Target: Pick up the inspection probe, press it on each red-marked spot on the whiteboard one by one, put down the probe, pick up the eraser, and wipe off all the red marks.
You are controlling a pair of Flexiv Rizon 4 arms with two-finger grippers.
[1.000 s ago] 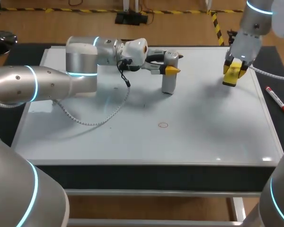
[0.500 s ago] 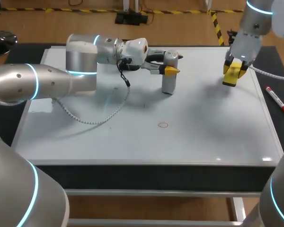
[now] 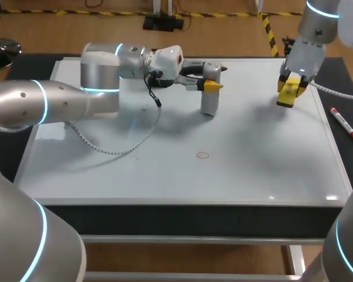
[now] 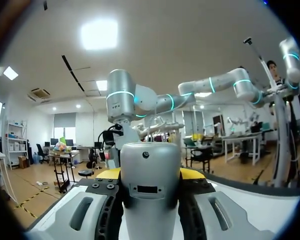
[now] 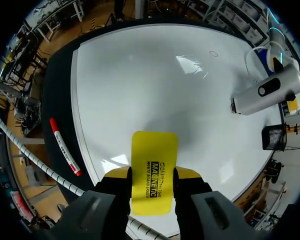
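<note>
Barely any change: your left gripper (image 3: 212, 83) stays clamped on the grey cylindrical probe (image 3: 209, 104), upright near the whiteboard's (image 3: 253, 176) far edge, right gripper (image 3: 292, 83) clamps the yellow eraser (image 5: 154, 165) by the far right corner, red circle mark (image 3: 202, 155) not wiped yet

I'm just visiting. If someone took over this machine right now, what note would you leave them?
Left end effector: shut on the probe, upright on the whiteboard's far side.
Right end effector: shut on the eraser, above the board's far right.
One red mark near the board's middle, not wiped.
Left to do: release the probe, wipe that mark. Whether it was pressed, I can't tell.
</note>
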